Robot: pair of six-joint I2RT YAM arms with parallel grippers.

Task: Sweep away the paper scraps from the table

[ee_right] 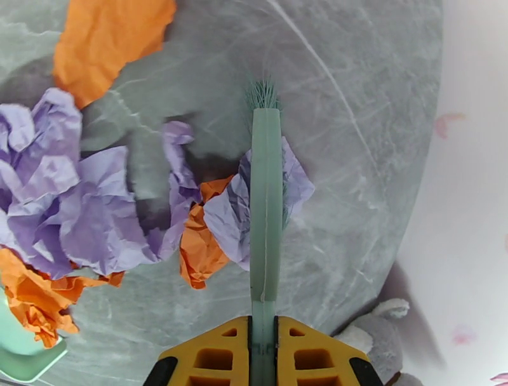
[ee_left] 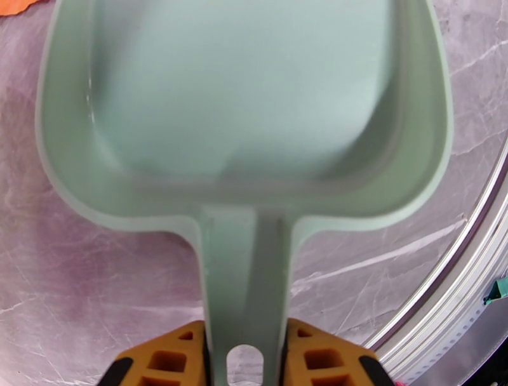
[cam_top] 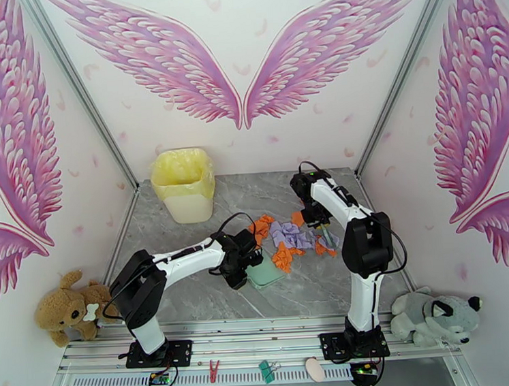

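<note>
Crumpled orange and lavender paper scraps (cam_top: 291,237) lie bunched in the middle of the grey marble table (cam_top: 192,296). My left gripper (cam_top: 239,262) is shut on the handle of the mint-green dustpan (ee_left: 254,114), whose empty pan rests on the table just left of the pile. My right gripper (cam_top: 317,217) is shut on the mint-green brush (ee_right: 265,190), held at the pile's right side. In the right wrist view the brush lies over a lavender scrap (ee_right: 235,216), with an orange scrap (ee_right: 200,244) beside it and its bristles (ee_right: 261,95) pointing away.
A cream bin with a yellow liner (cam_top: 183,184) stands at the back left of the table. A brown plush dog (cam_top: 69,309) sits off the left edge and a grey plush husky (cam_top: 438,313) off the right. The metal frame (cam_top: 261,326) edges the near side.
</note>
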